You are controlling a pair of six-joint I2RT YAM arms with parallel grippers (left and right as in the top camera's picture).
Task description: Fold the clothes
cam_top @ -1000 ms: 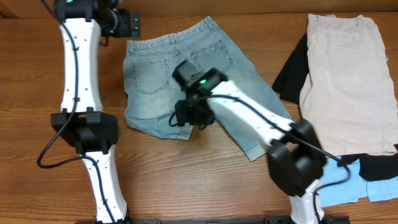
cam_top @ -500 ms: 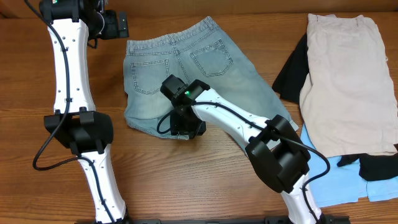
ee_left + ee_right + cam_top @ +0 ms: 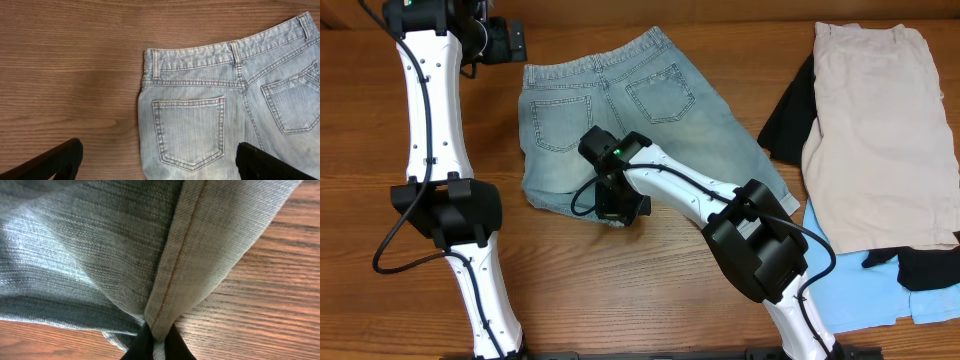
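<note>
At centre left of the overhead view, the denim shorts (image 3: pixel 620 110) lie back side up on the table (image 3: pixel 380 290), waistband toward the top edge and both stitched pockets showing.

1. Right gripper (image 3: pixel 620 208): it sits at the lower hem of the shorts. The right wrist view shows the jaws pressed together on a gathered ridge of hem fabric, with the orange-stitched seam running up out of the pinch.
2. Left gripper (image 3: pixel 510 42): it hangs at upper left of the overhead view, just beside the waistband corner and apart from it. In the left wrist view its fingers (image 3: pixel 55 160) stand spread at the bottom corners of the frame with nothing between them.
3. Progress: judge the task as barely started. The shorts are spread out and no fold is laid; only the hem is gripped.
4. Remaining work: at right of the overhead view, the beige shorts (image 3: pixel 880 130) rest over a black garment (image 3: pixel 785 120), and a sky-blue garment (image 3: pixel 860 300) lies at lower right. You cannot tell whether the beige shorts are folded. The other two appear loose and probably need folding.
</note>
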